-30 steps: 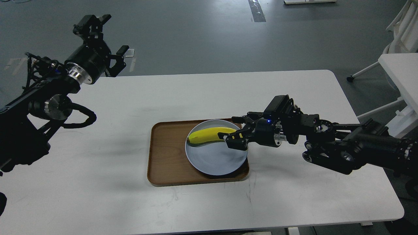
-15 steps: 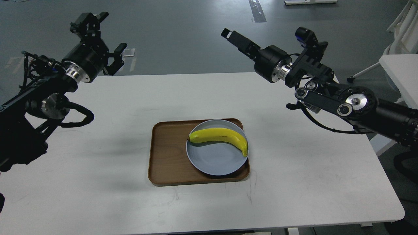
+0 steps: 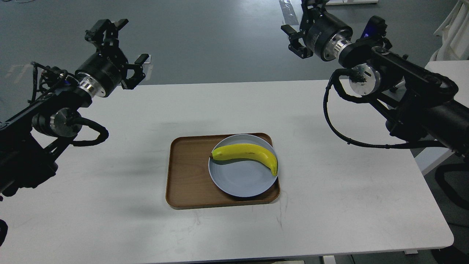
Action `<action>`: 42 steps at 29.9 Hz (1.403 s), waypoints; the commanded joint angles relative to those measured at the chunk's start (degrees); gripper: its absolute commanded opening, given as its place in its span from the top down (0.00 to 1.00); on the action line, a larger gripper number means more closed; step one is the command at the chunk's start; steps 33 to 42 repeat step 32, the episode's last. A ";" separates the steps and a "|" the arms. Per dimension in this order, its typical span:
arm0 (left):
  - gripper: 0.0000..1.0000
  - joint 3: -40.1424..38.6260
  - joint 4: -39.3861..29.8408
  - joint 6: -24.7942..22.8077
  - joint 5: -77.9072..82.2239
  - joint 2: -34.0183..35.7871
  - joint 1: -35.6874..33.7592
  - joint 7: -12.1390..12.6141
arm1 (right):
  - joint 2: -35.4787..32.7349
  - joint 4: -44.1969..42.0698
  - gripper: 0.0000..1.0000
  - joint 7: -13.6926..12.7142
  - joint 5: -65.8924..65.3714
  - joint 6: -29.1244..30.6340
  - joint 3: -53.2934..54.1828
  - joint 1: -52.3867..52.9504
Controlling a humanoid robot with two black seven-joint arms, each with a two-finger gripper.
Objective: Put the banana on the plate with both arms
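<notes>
The yellow banana (image 3: 244, 152) lies across the far half of the pale blue-grey plate (image 3: 240, 181), its dark tip at the plate's left rim. No gripper touches it. My left gripper (image 3: 125, 41) is raised over the table's far left edge, fingers spread, open and empty. My right gripper (image 3: 298, 20) is raised high beyond the table's far right, fingers spread, open and empty, and partly cut off by the view's top edge.
The plate rests on the right side of a brown wooden tray (image 3: 187, 172) in the middle of the white table (image 3: 110, 205). A second white table (image 3: 449, 79) and a chair base stand to the far right.
My right gripper let go of the banana on the plate, then rose and drew back to the far upper right. The banana stays on the plate. My left arm shifted only slightly.
</notes>
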 commanded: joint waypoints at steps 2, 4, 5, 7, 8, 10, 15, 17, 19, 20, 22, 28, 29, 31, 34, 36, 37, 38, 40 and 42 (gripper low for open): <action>0.02 -0.28 -0.05 0.05 -1.86 -0.19 0.20 3.61 | 0.65 -0.33 0.00 -2.05 0.65 -0.06 2.40 -1.33; 0.02 -0.28 -0.05 0.05 -1.94 -0.19 0.20 3.43 | 0.66 -0.33 0.00 -2.05 0.65 -0.06 2.40 -1.33; 0.02 -0.36 -0.05 0.05 -1.94 -0.19 0.20 3.35 | 0.92 -0.33 0.00 -2.14 0.65 -0.06 2.40 -1.42; 0.02 -0.36 -0.05 0.14 -1.94 -0.27 0.29 3.26 | 1.44 -0.33 0.00 -2.14 0.65 -0.06 2.49 -1.51; 0.02 -0.36 -0.05 0.22 -1.94 -0.45 0.38 3.26 | 1.79 -0.41 0.00 -2.14 0.65 -0.06 2.49 -1.60; 0.02 -0.80 -0.05 0.23 -1.94 -0.98 0.81 3.26 | 2.50 -0.41 0.00 -2.14 0.65 -0.15 2.49 -1.95; 0.02 -3.18 0.03 0.23 -1.86 -1.68 2.22 3.26 | 3.29 -0.50 0.00 -2.14 0.65 -0.15 2.58 -2.30; 0.02 -3.26 0.03 0.31 -1.86 -1.77 2.57 3.26 | 3.29 -0.41 0.00 -2.14 0.65 -0.06 2.58 -2.39; 0.02 -3.26 0.03 0.31 -1.77 -1.77 2.84 3.17 | 3.29 -0.41 0.00 -2.05 0.65 -0.15 2.49 -2.39; 0.02 -3.26 0.03 0.23 -1.77 -1.77 2.84 3.17 | 3.29 -0.41 0.00 -1.97 0.56 -0.15 2.41 -2.48; 0.02 -3.26 0.03 0.23 -1.77 -1.68 2.84 3.26 | 3.29 -0.24 0.00 -1.88 0.56 0.11 2.06 -3.09; 0.02 -3.35 -0.05 0.14 -1.33 -1.59 2.84 3.17 | 3.56 -0.06 0.00 -1.44 0.47 0.38 1.53 -3.88; 0.02 -3.35 -0.14 0.14 -1.24 -1.59 2.84 3.17 | 3.56 -0.06 0.00 -1.44 0.47 0.38 1.61 -3.97; 0.02 -3.27 -0.14 0.14 -1.15 -1.77 2.84 3.26 | 3.56 0.02 0.00 -1.44 0.47 0.38 1.61 -3.97; 0.02 -3.26 -0.14 0.14 -1.15 -1.77 2.84 3.26 | 3.56 0.02 0.00 -1.44 0.47 0.38 1.61 -3.97; 0.02 -3.26 -0.14 0.14 -1.15 -1.77 2.84 3.26 | 3.56 0.02 0.00 -1.44 0.47 0.38 1.61 -3.97; 0.02 -3.26 -0.14 0.14 -1.15 -1.77 2.84 3.26 | 3.56 0.02 0.00 -1.44 0.47 0.38 1.61 -3.97; 0.02 -3.26 -0.14 0.14 -1.15 -1.77 2.84 3.26 | 3.56 0.02 0.00 -1.44 0.47 0.38 1.61 -3.97; 0.02 -3.26 -0.14 0.14 -1.15 -1.77 2.84 3.26 | 3.56 0.02 0.00 -1.44 0.47 0.38 1.61 -3.97; 0.02 -3.26 -0.14 0.14 -1.15 -1.77 2.84 3.26 | 3.56 0.02 0.00 -1.44 0.47 0.38 1.61 -3.97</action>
